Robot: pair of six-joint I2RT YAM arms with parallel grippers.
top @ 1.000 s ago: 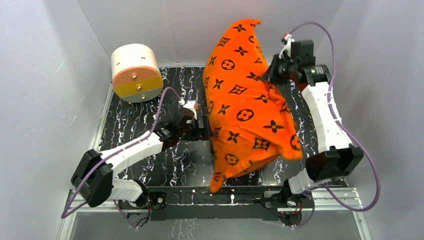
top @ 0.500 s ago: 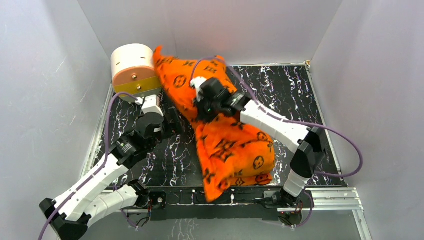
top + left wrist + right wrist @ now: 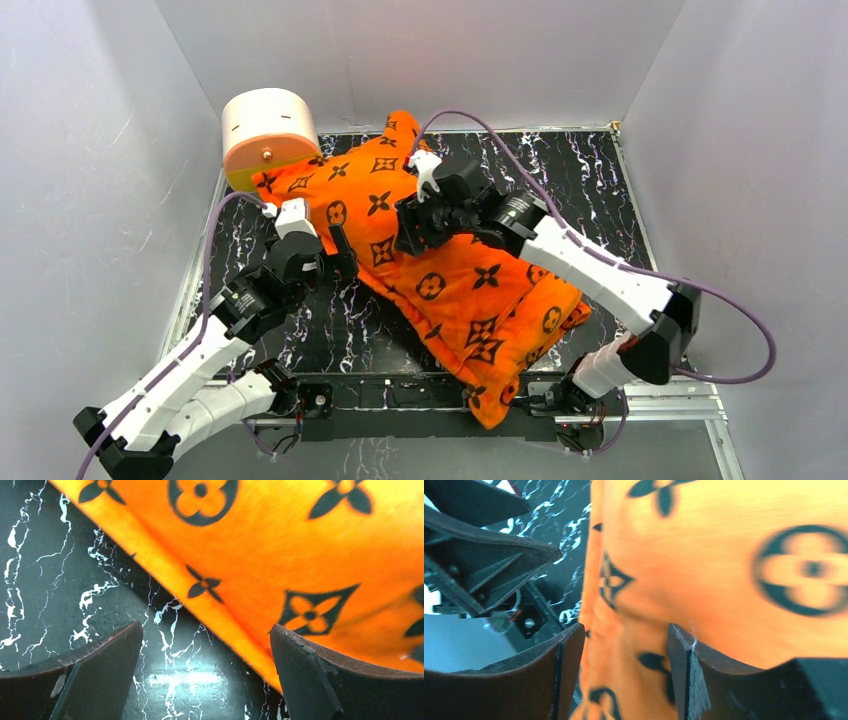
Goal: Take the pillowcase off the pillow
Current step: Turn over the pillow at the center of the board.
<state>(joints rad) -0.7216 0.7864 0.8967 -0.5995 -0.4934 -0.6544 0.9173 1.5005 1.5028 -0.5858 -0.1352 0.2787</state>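
Item: orange pillowcase [image 3: 440,290] with black flower and circle motifs, plump, lying diagonally on the black marbled floor [image 3: 590,190]. Its far-left corner touches the cream-and-orange cylinder [image 3: 268,135]; another corner peaks toward the back wall; its near corner overhangs the front rail [image 3: 400,392]. The long left edge runs straight from the cylinder toward the rail. Left gripper [image 3: 345,255]: released, jaws wide, at that left edge with one finger over floor and the other over fabric, holding nothing. Right gripper [image 3: 410,228]: on top of the pillowcase near its middle, jaws parted and empty. Bare floor shows left of the edge and at far right; white walls [image 3: 100,200] close in on three sides.
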